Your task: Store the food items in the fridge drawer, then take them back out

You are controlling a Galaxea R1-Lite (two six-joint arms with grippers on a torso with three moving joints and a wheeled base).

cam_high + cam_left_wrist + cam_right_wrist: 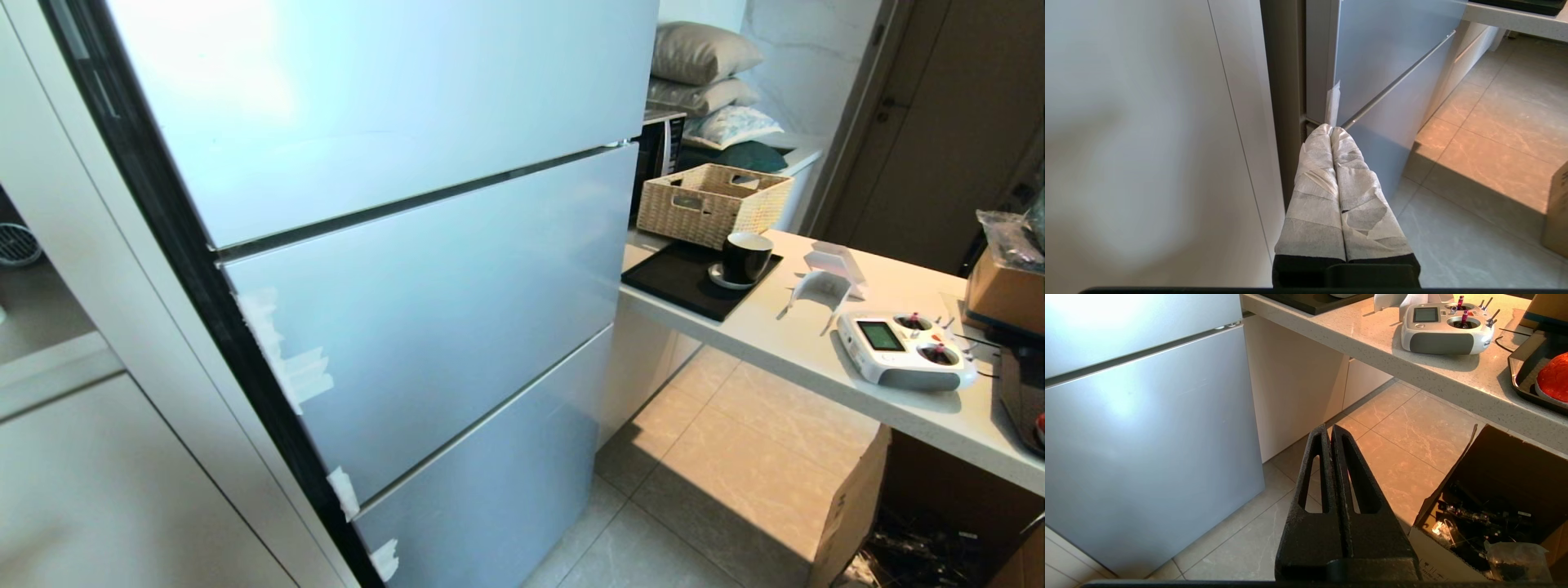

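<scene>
The silver fridge (424, 310) stands shut, its three fronts flush, so the fridge drawer is hidden behind them. Of the food items, one orange-red round piece (1553, 377) shows at the edge of the right wrist view, lying in a dark tray (1521, 371) on the counter. My left gripper (1331, 130), its fingers wrapped in white tape, is shut and empty, low by the fridge's left edge. My right gripper (1329, 428), bare black, is shut and empty above the floor tiles, right of the fridge. Neither arm shows in the head view.
A white counter (816, 351) right of the fridge bears a wicker basket (713, 202), a black mug (746, 257) on a black mat (678, 282) and a white remote controller (902, 349). An open cardboard box (1494, 506) sits under it. A white cabinet (82, 490) flanks the fridge's left.
</scene>
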